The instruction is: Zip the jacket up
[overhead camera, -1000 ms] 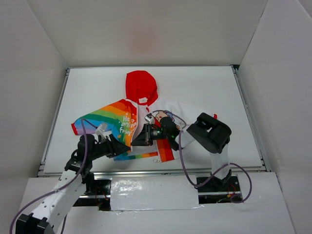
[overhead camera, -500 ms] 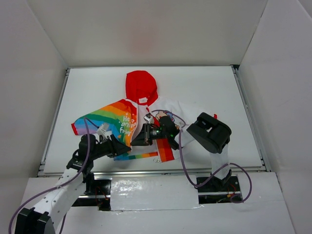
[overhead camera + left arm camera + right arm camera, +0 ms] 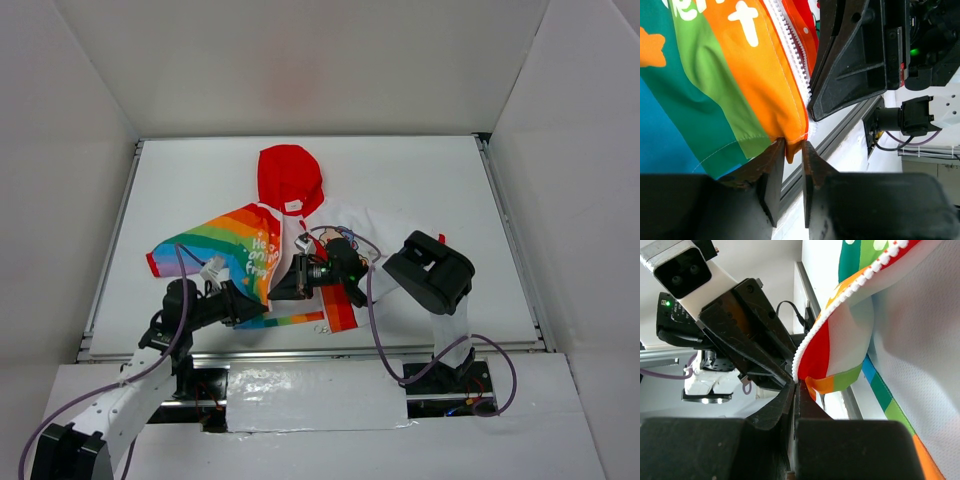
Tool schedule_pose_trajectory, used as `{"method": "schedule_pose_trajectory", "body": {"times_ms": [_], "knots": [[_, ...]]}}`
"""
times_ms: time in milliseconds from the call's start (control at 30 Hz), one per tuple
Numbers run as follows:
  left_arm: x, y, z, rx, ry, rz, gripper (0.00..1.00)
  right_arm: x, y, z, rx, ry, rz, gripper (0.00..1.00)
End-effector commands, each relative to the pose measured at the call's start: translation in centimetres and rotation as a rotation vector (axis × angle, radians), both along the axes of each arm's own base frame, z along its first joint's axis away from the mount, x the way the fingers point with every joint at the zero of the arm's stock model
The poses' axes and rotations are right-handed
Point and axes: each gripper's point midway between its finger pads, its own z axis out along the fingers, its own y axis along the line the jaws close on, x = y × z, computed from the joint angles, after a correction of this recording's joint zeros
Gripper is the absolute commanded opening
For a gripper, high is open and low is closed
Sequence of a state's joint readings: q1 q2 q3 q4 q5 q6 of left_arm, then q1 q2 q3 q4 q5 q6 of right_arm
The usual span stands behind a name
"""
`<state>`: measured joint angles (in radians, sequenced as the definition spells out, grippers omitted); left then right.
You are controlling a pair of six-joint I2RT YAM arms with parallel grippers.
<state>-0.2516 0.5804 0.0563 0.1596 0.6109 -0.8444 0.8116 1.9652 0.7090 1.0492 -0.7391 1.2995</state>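
Top external: jacket (image 3: 232, 248) lies mid-table (image 3: 420, 170), long axis near-far, hood (image 3: 290, 178) pointing away from the arms, rainbow half on the left. The white half is partly hidden under the right arm. White lettering (image 3: 262, 256) starts "He", more lettering shows below it. Right gripper (image 3: 795, 385) is clamped on the zipper edge. Left gripper (image 3: 790, 150) is narrowly apart around the orange hem corner.

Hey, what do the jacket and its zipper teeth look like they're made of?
The jacket: thin smooth synthetic weave, probably polyester, slight sheen, printed stripes, stitched hem. The zipper teeth: likely white molded plastic, chunky, matte, no metallic glint.
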Motion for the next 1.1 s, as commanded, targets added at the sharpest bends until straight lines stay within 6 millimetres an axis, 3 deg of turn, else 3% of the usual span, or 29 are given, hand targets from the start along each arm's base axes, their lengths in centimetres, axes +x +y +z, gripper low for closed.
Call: {"method": "schedule_pose_trajectory", "body": {"times_ms": [0, 167, 233, 367, 533, 600, 633, 833, 967, 1000, 1067], "knots": [[0.1, -0.5, 1.2, -0.032, -0.064, -0.033, 0.3, -0.1, 0.7, 2.8, 0.059, -0.067, 0.028, 0.0], [0.1, -0.7, 1.5, -0.049, -0.078, -0.038, 0.19, -0.1, 0.7, 2.5, 0.046, -0.062, 0.027, 0.0], [0.1, -0.8, 1.7, -0.059, -0.083, -0.044, 0.06, -0.1, 0.7, 2.0, 0.028, -0.059, 0.026, 0.0], [0.1, -0.9, 2.1, -0.071, -0.095, -0.051, 0.0, 0.1, 0.6, 1.1, -0.016, -0.056, 0.016, 0.0], [0.0, -1.0, 2.4, -0.084, -0.101, -0.057, 0.0, 0.1, 0.8, 0.9, -0.028, -0.059, 0.02, 0.0], [0.0, -1.0, 2.3, -0.081, -0.098, -0.053, 0.0, 0.0, 0.6, 1.0, -0.019, -0.06, 0.019, 0.15], [0.1, -0.9, 2.3, -0.078, -0.097, -0.049, 0.0, -0.2, 0.7, 1.0, -0.011, -0.061, 0.024, 0.32], [0.1, -0.7, 1.9, -0.059, -0.088, -0.032, 0.0, -0.6, 0.5, 1.9, 0.041, -0.059, 0.034, 0.37], [0.2, -0.6, 1.6, -0.052, -0.079, -0.025, 0.0, -1.0, 0.6, 2.5, 0.067, -0.06, 0.046, 0.31], [0.3, -0.6, 1.5, -0.051, -0.078, -0.024, 0.0, -1.1, 0.6, 2.5, 0.068, -0.059, 0.049, 0.22], [0.4, -0.5, 1.4, -0.046, -0.074, -0.016, 0.0, -1.2, 0.6, 2.7, 0.075, -0.059, 0.054, 0.14]]}}
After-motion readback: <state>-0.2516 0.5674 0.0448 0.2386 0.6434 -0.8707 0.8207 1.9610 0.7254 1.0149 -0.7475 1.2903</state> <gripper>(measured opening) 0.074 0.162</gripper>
